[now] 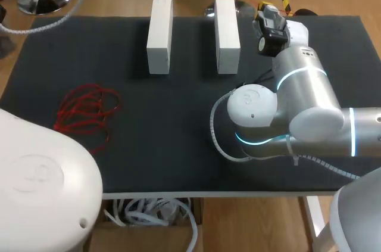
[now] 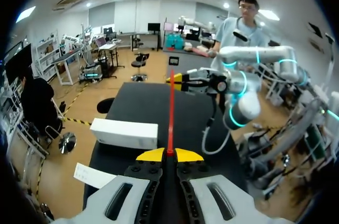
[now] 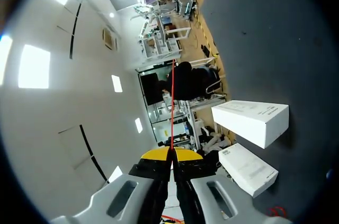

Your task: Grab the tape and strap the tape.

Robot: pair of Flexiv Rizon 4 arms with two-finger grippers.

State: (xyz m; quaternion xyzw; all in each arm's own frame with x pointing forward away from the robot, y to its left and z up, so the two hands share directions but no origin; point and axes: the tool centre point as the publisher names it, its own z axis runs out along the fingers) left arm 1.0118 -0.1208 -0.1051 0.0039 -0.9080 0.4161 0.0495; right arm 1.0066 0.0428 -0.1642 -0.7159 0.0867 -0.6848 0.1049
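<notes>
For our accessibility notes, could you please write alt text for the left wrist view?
The left gripper, shut on a thin red tape, holds it running ahead over the dark table to the right gripper at the far end. A white box lies on the table beside the tape.

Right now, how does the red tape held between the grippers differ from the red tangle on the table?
The held tape runs slack in a wavy line; the red tangle lies in loose loops. The held tape hangs in the air, pinched by the left gripper and right gripper; the red tangle rests on the table, ungripped. Both are thin and red.
</notes>
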